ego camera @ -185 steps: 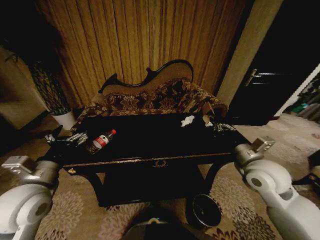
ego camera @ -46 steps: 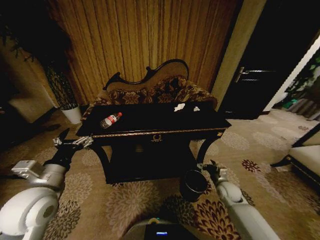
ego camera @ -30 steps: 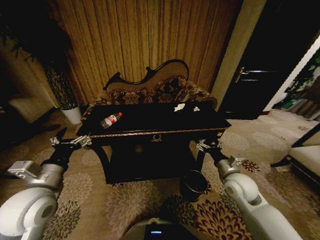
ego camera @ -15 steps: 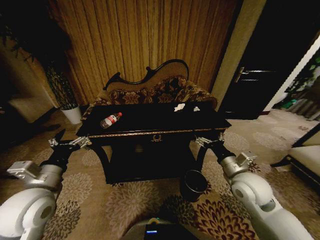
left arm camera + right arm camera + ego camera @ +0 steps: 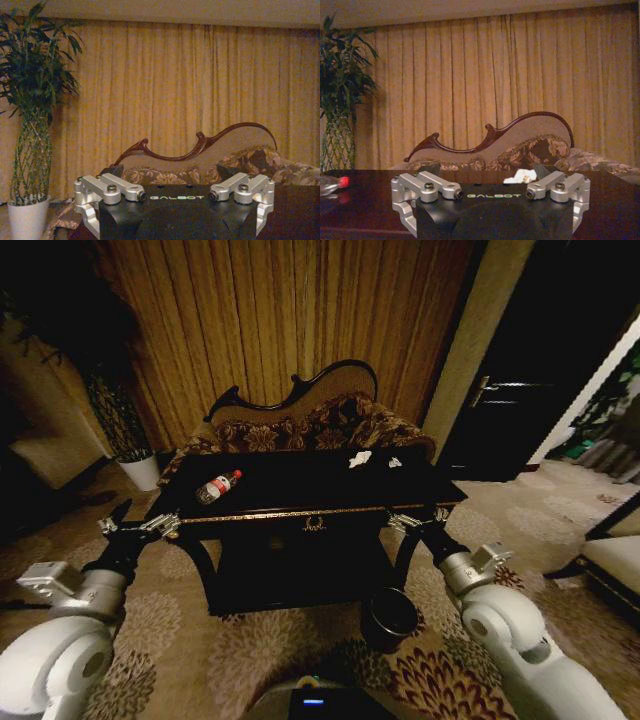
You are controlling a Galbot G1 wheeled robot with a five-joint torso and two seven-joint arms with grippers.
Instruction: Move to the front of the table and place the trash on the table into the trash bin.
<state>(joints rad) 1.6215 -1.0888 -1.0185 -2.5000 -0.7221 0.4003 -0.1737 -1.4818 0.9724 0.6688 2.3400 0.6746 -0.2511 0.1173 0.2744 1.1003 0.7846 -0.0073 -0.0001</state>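
The black table (image 5: 315, 508) with its gold front trim stands straight ahead, in front of a floral sofa (image 5: 300, 425) and long curtains (image 5: 280, 320). On the tabletop, a clear bottle (image 5: 217, 486) with a red cap lies on its side near the left end. 2 crumpled paper scraps (image 5: 360, 458) rest well apart from it, toward the back right. The dark round bin (image 5: 389, 618) sits on the patterned carpet (image 5: 250, 650) below the table's front right corner, beside the leg.

The left claw (image 5: 138, 527) hangs just off the table's front left corner, well above tabletop height, fingers spread wide and holding nothing. The right claw (image 5: 418, 521) is at the front right corner, above the bin, also spread wide and empty. In the right wrist view, a paper scrap (image 5: 521, 175) lies on the tabletop beyond the claw. A potted plant (image 5: 125, 430) stands to the left of the sofa.
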